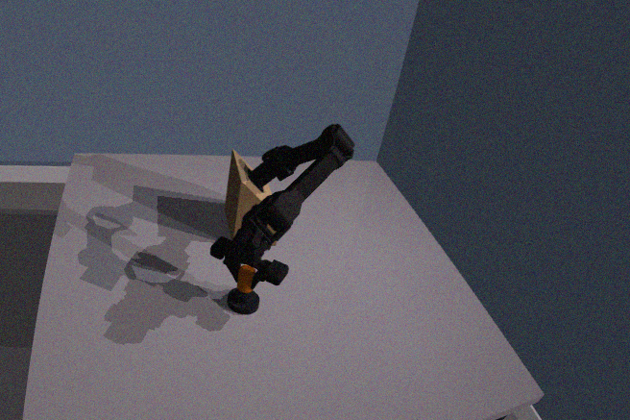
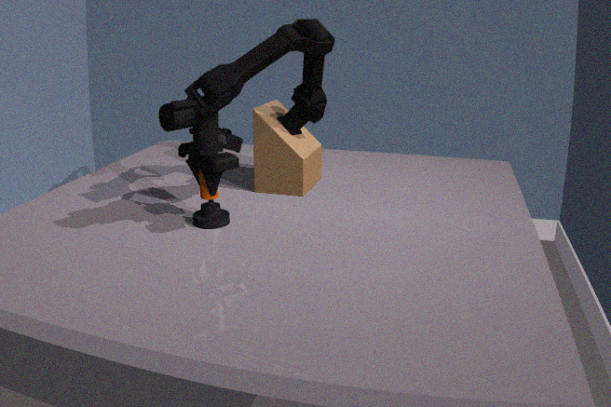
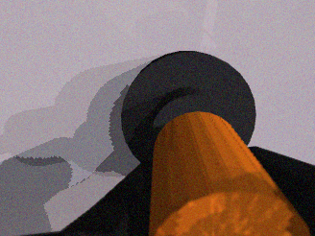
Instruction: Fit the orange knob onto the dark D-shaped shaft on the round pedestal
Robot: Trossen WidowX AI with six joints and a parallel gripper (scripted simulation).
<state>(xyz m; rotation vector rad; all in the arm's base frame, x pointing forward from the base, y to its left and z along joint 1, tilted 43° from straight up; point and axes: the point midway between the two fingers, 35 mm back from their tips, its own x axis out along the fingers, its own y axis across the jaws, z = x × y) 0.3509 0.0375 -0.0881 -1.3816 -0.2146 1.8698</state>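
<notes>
The orange knob is upright between the fingers of my gripper, which is shut on it. The dark round pedestal stands on the table directly below the knob. In the exterior view a short bit of the dark shaft shows between the knob's lower end and the pedestal's raised step, so the knob is not down on the pedestal. The knob hides the shaft's top, its flat side and the knob's hole; whether the shaft's tip is inside the hole cannot be told.
A wooden block with a slanted top stands behind the pedestal and carries the arm's base. The arm's shadows fall on the table to the left of the pedestal. Walls rise behind the table.
</notes>
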